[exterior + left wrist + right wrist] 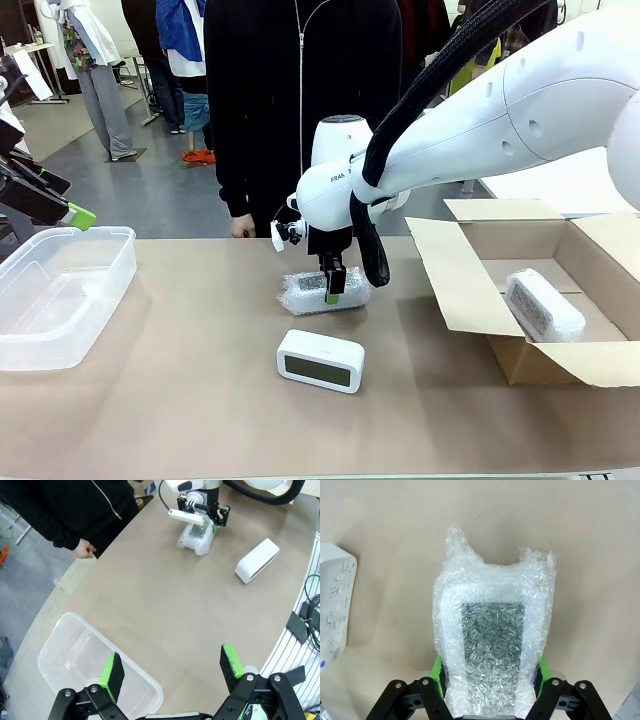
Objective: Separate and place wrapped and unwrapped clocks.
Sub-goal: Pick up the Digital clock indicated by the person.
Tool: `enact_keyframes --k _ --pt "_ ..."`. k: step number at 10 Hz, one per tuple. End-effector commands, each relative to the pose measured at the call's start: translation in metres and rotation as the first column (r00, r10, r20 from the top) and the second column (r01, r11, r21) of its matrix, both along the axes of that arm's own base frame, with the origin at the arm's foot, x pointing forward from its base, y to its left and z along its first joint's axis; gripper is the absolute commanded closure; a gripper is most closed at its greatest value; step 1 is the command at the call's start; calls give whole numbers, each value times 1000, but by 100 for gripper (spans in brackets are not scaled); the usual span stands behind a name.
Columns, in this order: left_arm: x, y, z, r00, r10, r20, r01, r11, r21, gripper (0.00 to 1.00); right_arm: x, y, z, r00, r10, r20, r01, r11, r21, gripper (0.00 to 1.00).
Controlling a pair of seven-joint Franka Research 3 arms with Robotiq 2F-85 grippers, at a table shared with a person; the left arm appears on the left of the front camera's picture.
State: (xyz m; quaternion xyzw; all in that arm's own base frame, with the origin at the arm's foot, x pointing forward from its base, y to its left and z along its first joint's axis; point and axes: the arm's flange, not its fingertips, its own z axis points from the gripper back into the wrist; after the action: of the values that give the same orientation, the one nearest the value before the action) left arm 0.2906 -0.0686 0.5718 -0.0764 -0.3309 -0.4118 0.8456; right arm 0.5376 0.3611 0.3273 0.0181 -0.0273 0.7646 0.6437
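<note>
Right gripper pinching wrapped clock, "FRA" legible on its arm, left gripper spread wide, bare clock nearby

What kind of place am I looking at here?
Likely a robotics lab's packing bench: a white robot arm holds a bubble-wrapped clock on a table, between a cardboard box and a plastic tub.

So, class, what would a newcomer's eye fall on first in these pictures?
The right gripper, mid-table, pinches a bubble-wrapped bundle lying on the table, with a bare white clock just nearer the camera. At the right edge, an open cardboard box holds a second bundle.
</note>
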Motion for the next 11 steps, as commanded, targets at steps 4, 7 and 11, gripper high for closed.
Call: enact_keyframes --k 4,7,11 --pt "0 0 0 1000 -5 -2 5 1000 -7 0 -46 10 118 996 10 86 -15 998 58 40" --pt "0 0 0 1000 -5 -2 5 1000 -7 0 -97 34 183 988 -53 147 43 997 68 40" --pt "0 0 0 1000 -5 -2 5 1000 -7 0 -128 39 227 987 -68 143 63 997 35 40"
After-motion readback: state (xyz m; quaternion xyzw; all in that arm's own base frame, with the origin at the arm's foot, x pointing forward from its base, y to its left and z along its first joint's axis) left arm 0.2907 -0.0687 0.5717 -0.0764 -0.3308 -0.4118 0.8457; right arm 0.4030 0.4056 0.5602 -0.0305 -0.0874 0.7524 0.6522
